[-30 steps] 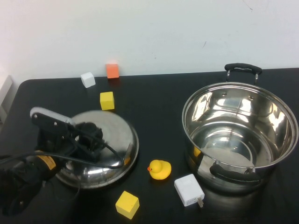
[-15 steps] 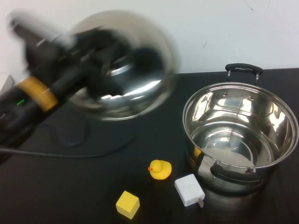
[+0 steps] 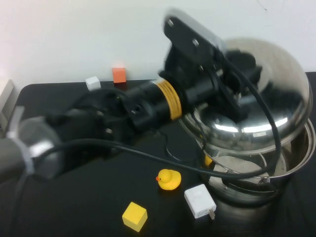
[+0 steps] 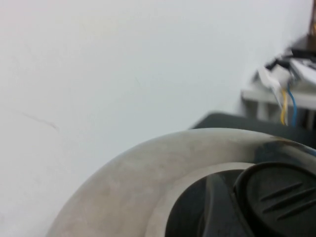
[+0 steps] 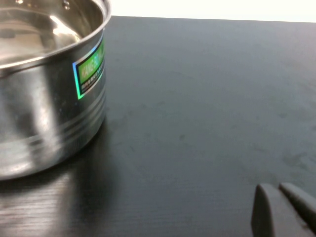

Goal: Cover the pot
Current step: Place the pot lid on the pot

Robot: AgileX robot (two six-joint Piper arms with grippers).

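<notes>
The domed steel lid point(image 3: 261, 98) hangs tilted just above the pot point(image 3: 291, 170), covering most of its mouth; only the pot's front wall and rim show below it. My left gripper point(image 3: 241, 63) is shut on the lid's black knob, with the arm stretched across from the left. In the left wrist view the lid point(image 4: 123, 187) and its knob point(image 4: 276, 197) fill the lower part. My right gripper point(image 5: 282, 207) is out of the high view; its fingers lie together over the black table beside the pot point(image 5: 49, 98), holding nothing.
A yellow duck point(image 3: 168, 179), a white charger point(image 3: 199, 201) and a yellow cube point(image 3: 134, 216) lie to the left of the pot, toward the front. A white cube point(image 3: 92, 83) and an orange cube point(image 3: 118, 74) sit at the back left. The left arm's cable point(image 3: 148, 155) trails over the table.
The left arm lifted the lid off the table at the left and swung it up and to the right, to just over the pot.
</notes>
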